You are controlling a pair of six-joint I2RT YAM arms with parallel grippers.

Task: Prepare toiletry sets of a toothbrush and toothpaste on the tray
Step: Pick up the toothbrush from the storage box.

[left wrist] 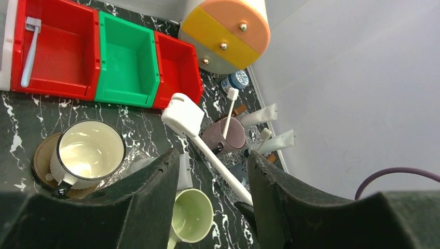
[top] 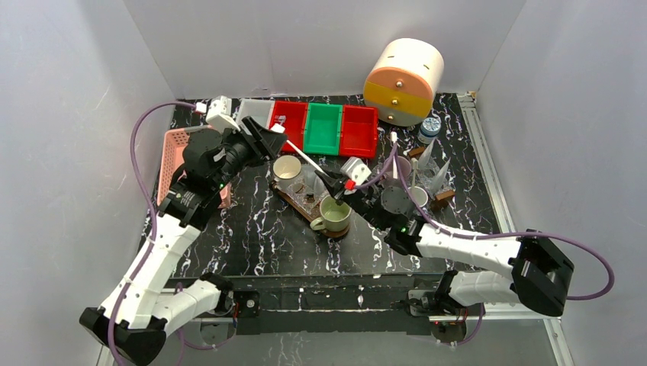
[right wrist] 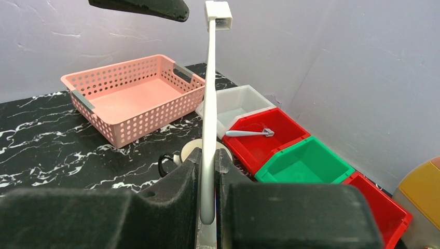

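Above the green mug [top: 334, 214] — right gripper [right wrist: 208, 168] tight on the toothbrush [right wrist: 209, 104], left gripper [left wrist: 212, 155] agape

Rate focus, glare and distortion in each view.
Top external: evenly lit and sharp, no harsh shadows. Left wrist: the left end effector is a dark foreground blur; cream mug interior glares. Right wrist: the right end effector and lower toothbrush handle are soft; pink basket is crisp.
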